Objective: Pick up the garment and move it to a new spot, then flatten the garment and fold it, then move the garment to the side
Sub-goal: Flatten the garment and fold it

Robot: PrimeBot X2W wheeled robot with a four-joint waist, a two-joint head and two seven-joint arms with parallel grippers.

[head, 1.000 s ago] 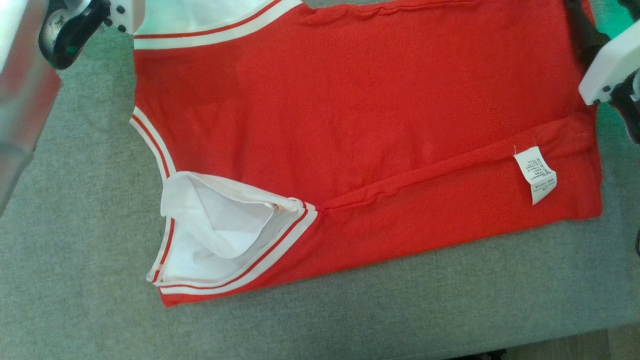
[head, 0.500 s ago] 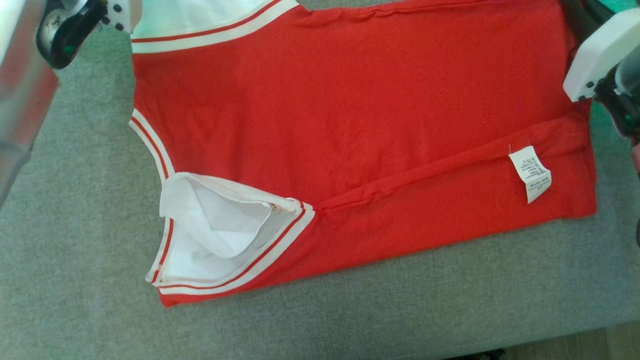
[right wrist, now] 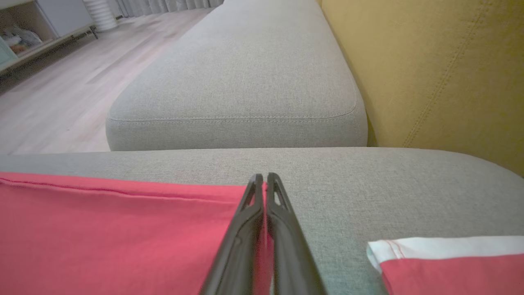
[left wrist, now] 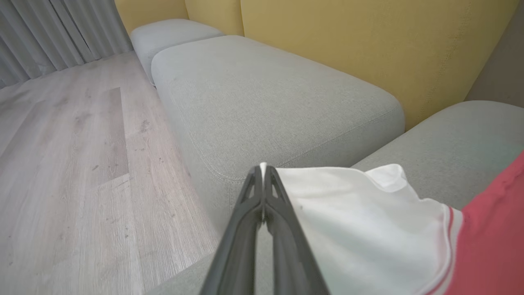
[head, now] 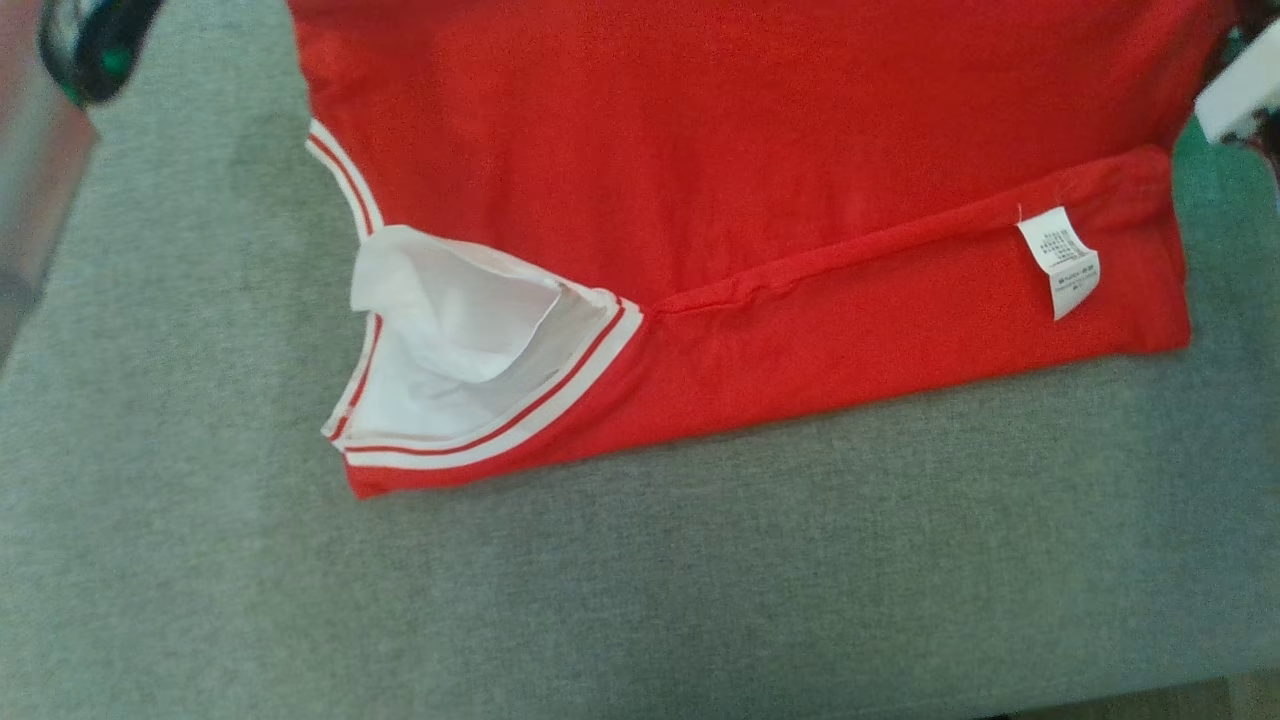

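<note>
Folding: left gripper [left wrist: 262,169] pinches white sleeve [left wrist: 352,217], right gripper [right wrist: 264,177] pinches red hem [right wrist: 123,191]. You should carry both over evenly.

A grey seat cushion [head: 640,600] spans the head view. In the left wrist view, a neighbouring cushion [left wrist: 266,94] lies against a yellow backrest [left wrist: 368,37], beside a pale wood floor [left wrist: 73,164] and grey curtains [left wrist: 53,32]. In the right wrist view, a low shelf unit [right wrist: 32,28] stands at the far left.

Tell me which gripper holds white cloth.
The left gripper: it pinches the garment by its white sleeve. The right gripper pinches the red edge.
</note>
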